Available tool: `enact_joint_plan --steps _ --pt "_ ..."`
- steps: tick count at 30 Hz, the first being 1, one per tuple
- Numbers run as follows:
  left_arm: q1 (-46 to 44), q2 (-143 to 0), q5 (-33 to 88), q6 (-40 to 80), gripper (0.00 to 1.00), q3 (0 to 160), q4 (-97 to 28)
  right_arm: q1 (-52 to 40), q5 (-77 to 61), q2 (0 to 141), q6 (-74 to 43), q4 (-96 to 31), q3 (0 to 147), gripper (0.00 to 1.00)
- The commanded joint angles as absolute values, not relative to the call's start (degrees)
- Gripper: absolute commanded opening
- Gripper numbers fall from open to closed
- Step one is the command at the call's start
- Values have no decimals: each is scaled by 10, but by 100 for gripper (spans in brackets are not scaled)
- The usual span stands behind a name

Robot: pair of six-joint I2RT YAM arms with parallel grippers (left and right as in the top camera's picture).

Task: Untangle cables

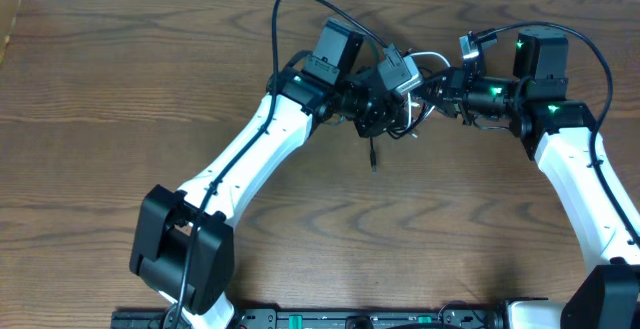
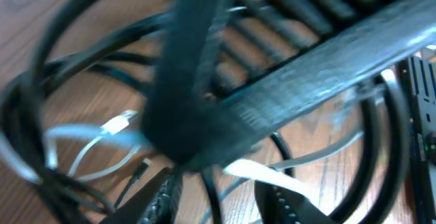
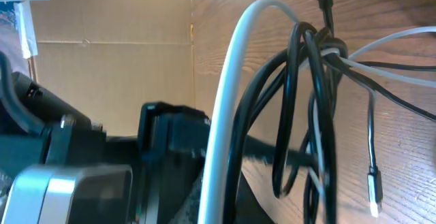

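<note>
The cables are a white cord (image 1: pixel 430 57) and a black cord (image 1: pixel 373 157), tangled between both arms at the table's far centre; a black plug end hangs toward me. My left gripper (image 1: pixel 398 117) is open in the left wrist view (image 2: pixel 221 207), and a black strand (image 2: pixel 210 193) runs through the gap. A white plug (image 2: pixel 117 124) hangs above the wood beyond. My right gripper (image 1: pixel 445 91) is shut on the white cord (image 3: pixel 228 81) and a black strand (image 3: pixel 289 101) beside it. These meet in a knot (image 3: pixel 325 47), and a silver-tipped plug (image 3: pixel 373 186) dangles below.
The table (image 1: pixel 120 119) is dark wood. A cardboard wall (image 3: pixel 116 54) stands beyond the table's edge. The thick black arm wires (image 1: pixel 290 9) arch over the left wrist. The two arms' wrists are close together.
</note>
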State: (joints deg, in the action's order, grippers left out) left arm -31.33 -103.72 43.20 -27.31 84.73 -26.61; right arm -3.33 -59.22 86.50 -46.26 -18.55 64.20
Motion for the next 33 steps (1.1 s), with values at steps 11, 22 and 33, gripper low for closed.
enact_joint_plan --steps 11,22,33 --pt "-337 -1041 444 -281 7 845 -265 -22 -612 851 -462 -175 644 1" --pt "-269 -1040 443 -3 8 845 -266 20 -367 851 -382 -292 644 1" --pt "-194 -1031 444 109 8 845 -271 18 -42 851 -293 -469 644 1"
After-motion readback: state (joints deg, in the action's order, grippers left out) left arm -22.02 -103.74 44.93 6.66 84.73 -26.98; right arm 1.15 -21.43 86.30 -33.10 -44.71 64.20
